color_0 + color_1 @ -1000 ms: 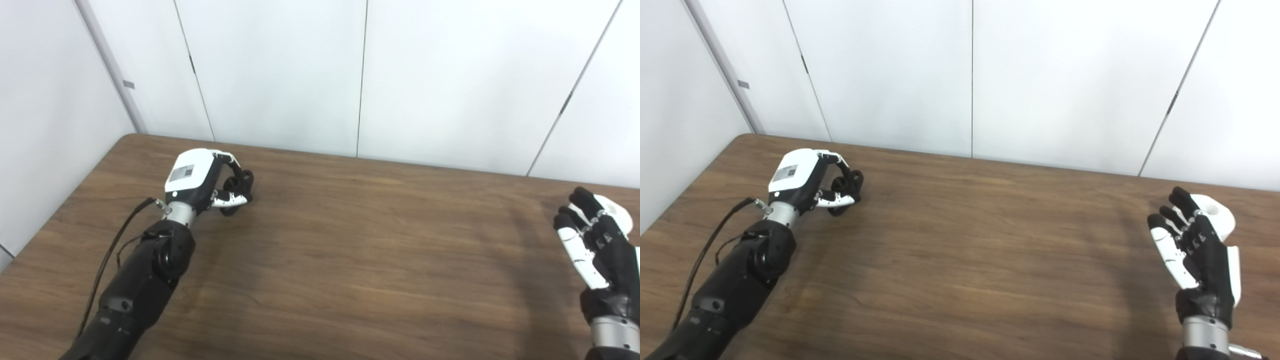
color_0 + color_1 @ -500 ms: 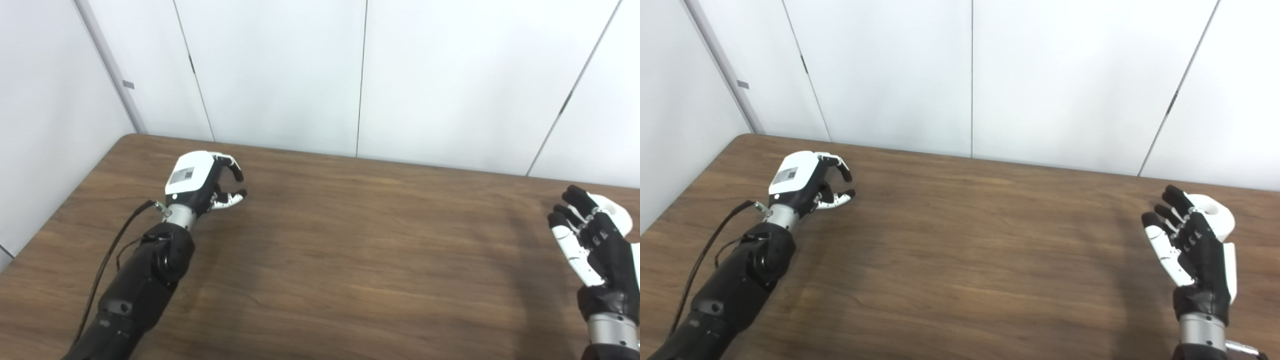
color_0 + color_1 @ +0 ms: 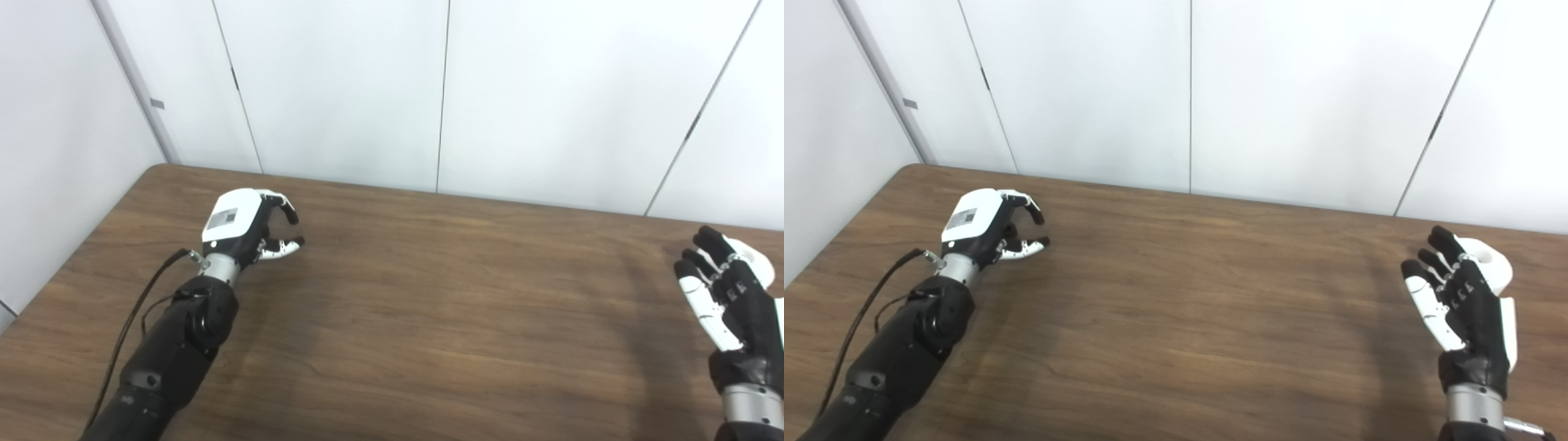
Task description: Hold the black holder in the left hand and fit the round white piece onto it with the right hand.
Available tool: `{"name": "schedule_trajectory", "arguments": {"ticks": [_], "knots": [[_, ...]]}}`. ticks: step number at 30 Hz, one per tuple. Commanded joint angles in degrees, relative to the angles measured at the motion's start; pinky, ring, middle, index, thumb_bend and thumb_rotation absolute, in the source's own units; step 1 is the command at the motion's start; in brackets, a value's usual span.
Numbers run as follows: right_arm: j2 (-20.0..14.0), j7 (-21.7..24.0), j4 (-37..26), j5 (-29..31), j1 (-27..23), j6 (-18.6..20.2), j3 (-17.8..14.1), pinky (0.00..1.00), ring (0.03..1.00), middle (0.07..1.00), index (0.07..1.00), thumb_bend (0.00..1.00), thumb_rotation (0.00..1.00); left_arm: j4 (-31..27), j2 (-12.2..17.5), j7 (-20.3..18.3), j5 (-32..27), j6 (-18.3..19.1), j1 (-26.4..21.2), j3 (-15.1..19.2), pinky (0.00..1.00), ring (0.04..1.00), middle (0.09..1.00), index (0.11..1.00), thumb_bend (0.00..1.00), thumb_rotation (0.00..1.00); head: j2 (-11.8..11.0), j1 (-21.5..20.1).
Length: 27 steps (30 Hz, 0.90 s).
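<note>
Our left hand (image 3: pixel 245 223) hovers over the counter's (image 3: pixel 429 306) far-left part, fingers (image 3: pixel 288 208) curled but apart, gripping nothing we can see; no holder shows. Our right hand (image 3: pixel 1464 306) stands at the right edge, fingers spread, the white piece (image 3: pixel 1488 260) just behind them.

Illumination is bright, even and diffuse, apparently from overhead. White wall panels (image 3: pixel 1298 98) are near overexposed, without hard glare. The wooden table (image 3: pixel 1176 318) carries soft shadows only: a faint broad band left of the right robot hand (image 3: pixel 1461 306). Focus is mildly soft throughout; wall seams splay outward toward the edges.
</note>
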Motion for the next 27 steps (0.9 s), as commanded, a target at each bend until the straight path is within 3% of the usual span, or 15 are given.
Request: {"name": "schedule_trajectory", "arguments": {"ticks": [1, 4, 7, 12, 18, 24, 27], "knots": [[-0.6, -0.3, -0.5, 0.1, -1.8, -2.3, -0.3, 0.75, 0.810, 0.842, 0.812, 0.47, 0.45, -1.6, 2.3, -0.1, 0.6, 0.5, -1.5, 0.6, 0.87, 0.895, 0.893, 0.831, 1.00, 0.41, -0.2, 0.2], [-0.5, -0.2, 0.2, 0.3, -1.9, -2.7, -0.3, 0.74, 0.809, 0.838, 0.807, 0.49, 0.45, -1.6, 2.8, -1.4, -0.1, 0.2, -1.4, 0.7, 0.90, 0.920, 0.921, 0.935, 1.00, 0.48, -0.5, 0.3], [-0.6, -0.1, 0.4, -0.1, -1.7, -3.1, -0.1, 0.73, 0.808, 0.838, 0.806, 0.49, 0.46, -1.7, 3.7, -3.4, -0.3, 0.6, -1.4, 0.5, 0.93, 0.941, 0.938, 0.978, 1.00, 0.50, -0.8, 0.4], [-1.0, -0.1, 1.4, -1.1, -1.5, -3.8, 0.2, 0.73, 0.814, 0.838, 0.808, 0.50, 0.49, -1.6, 4.2, -5.3, -1.8, 0.5, -0.9, 1.2, 0.95, 0.954, 0.949, 0.990, 1.00, 0.47, -1.5, 1.6], [-1.2, 0.2, 2.0, -0.6, -1.3, -4.3, 0.3, 0.73, 0.812, 0.843, 0.812, 0.44, 0.46, -2.2, 4.6, -6.5, -2.3, 1.3, -0.1, 1.8, 0.95, 0.963, 0.966, 1.000, 1.00, 0.43, -2.7, 2.8], [-1.3, 0.1, 2.8, -0.3, -1.2, -4.6, 0.1, 0.71, 0.812, 0.836, 0.809, 0.45, 0.46, -1.6, 4.7, -6.9, -2.4, 1.6, 0.4, 2.3, 0.93, 0.956, 0.960, 0.993, 1.00, 0.38, -5.0, 3.8], [-1.4, 0.2, 3.3, -0.1, -1.1, -5.0, 0.0, 0.71, 0.808, 0.836, 0.809, 0.44, 0.45, -1.2, 4.8, -6.8, -2.8, 1.6, 0.8, 2.7, 0.93, 0.953, 0.960, 0.986, 1.00, 0.39, -5.0, 4.1]]}}
